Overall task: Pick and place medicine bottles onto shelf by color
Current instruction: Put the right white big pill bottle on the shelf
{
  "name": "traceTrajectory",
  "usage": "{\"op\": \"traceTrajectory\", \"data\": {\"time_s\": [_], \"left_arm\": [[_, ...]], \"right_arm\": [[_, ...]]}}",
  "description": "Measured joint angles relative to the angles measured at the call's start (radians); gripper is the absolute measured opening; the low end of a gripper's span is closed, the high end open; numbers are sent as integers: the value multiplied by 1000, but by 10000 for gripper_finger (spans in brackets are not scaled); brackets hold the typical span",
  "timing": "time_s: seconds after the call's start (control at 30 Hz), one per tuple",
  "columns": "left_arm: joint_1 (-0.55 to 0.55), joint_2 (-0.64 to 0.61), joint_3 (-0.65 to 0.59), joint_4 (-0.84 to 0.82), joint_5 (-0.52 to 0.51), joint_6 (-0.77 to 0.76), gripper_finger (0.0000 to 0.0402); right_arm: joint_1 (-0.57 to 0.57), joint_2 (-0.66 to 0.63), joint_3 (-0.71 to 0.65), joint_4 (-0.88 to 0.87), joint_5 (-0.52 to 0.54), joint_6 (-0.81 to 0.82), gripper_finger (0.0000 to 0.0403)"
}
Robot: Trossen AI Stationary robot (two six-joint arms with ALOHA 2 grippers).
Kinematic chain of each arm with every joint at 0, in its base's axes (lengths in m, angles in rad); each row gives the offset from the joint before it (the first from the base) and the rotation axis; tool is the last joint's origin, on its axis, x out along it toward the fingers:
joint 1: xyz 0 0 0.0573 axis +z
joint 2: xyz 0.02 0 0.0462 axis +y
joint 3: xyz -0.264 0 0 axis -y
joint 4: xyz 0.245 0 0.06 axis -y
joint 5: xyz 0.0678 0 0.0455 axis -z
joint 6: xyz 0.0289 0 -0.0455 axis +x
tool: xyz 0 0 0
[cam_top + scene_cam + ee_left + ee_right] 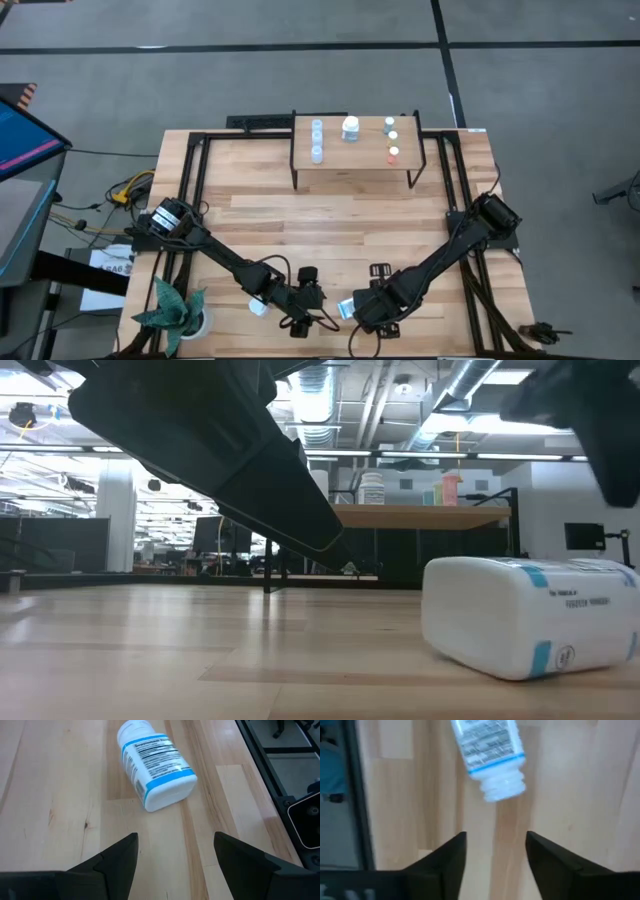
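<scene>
on the near edge of the worktop (330, 220) a white bottle (156, 763) lay on its side, between the left gripper (175, 852) and the right gripper (495, 851). both had their jaws open and empty, each pointing at the bottle from an opposite side. the shelf (350, 165) at the far edge already carried several bottles in groups. i judged the risk was a collision of the two arms, or the bottle sliding away when one finger touched it first.

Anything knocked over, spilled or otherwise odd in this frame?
Yes: a white bottle lies on its side on the table near the front edge, between the two open tools, while the bottles on the shelf stand upright. Nothing looks spilled.
</scene>
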Motion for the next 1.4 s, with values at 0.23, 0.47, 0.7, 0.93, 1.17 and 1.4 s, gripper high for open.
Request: {"op": "traceTrajectory", "data": {"time_s": [0.23, 0.47, 0.7, 0.93, 1.17, 1.4], "left_arm": [[0, 0, 0, 0, -1, 0, 247], [2, 0, 0, 0, -2, 0, 247], [7, 0, 0, 0, -2, 0, 247], [7, 0, 0, 0, -3, 0, 247], [6, 0, -1, 2, -2, 0, 247], [11, 0, -1, 3, -4, 7, 247]], "right_arm": [[-18, 17, -43, 86, 3, -59, 301], [-32, 15, -82, 166, 12, -88, 314], [-32, 15, -81, 238, 12, -150, 312], [-45, 46, -81, 242, 19, -180, 311], [-50, 117, -82, 253, 15, -215, 311], [-56, 130, -81, 255, 15, -216, 308]]}}
